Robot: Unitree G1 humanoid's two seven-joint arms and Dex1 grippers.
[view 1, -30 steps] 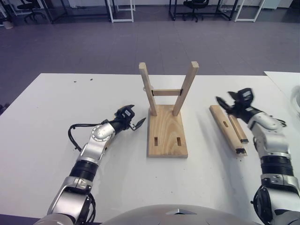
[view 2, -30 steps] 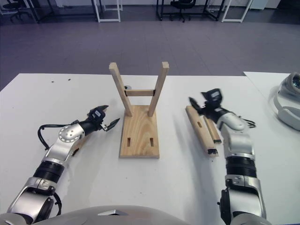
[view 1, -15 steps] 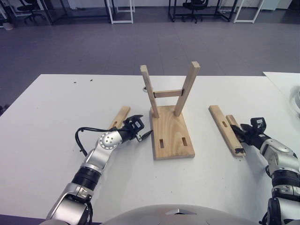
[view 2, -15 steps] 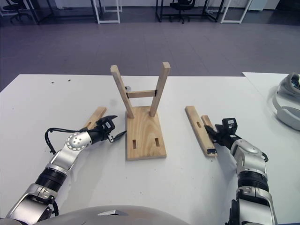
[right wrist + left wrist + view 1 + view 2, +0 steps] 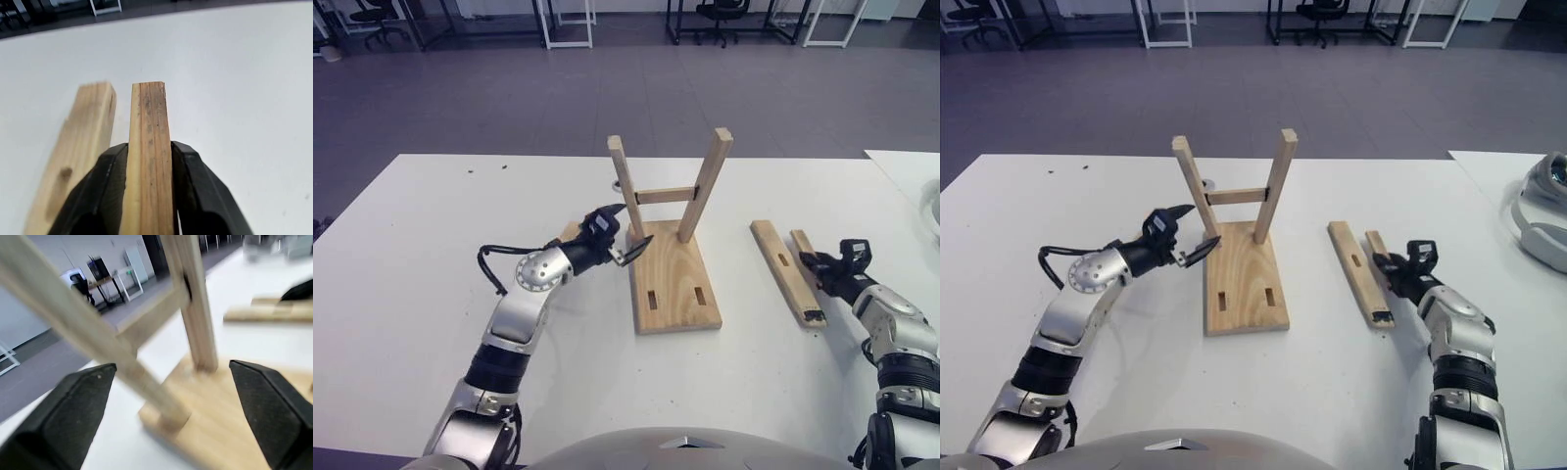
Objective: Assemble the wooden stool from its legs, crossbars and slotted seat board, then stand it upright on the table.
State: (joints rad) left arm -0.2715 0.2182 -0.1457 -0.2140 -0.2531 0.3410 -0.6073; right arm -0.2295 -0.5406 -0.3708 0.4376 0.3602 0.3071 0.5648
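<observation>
Pinching the thin pale wooden crossbar [image 5: 148, 110] in the right gripper [image 5: 149, 149], presumably for fitting; hovering the spread left gripper [image 5: 631, 227] beside the slotted wooden seat board [image 5: 675, 279], likely for steadying.

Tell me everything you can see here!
Seat board: one, light wood, flat mid-table.
Upright legs: two, light wood, stuck in the board's far end.
Crossbar: one, light wood, joining those legs.
Loose leg: one, light wood, lying right of the board.
Thin bar: one, darker wood, beside the loose leg.
Table: one, white.
Headset-like thing: one, white and grey, far right edge.
Left gripper: one, black, open beside the upright legs.
Right gripper: one, black, shut on the thin bar.
</observation>
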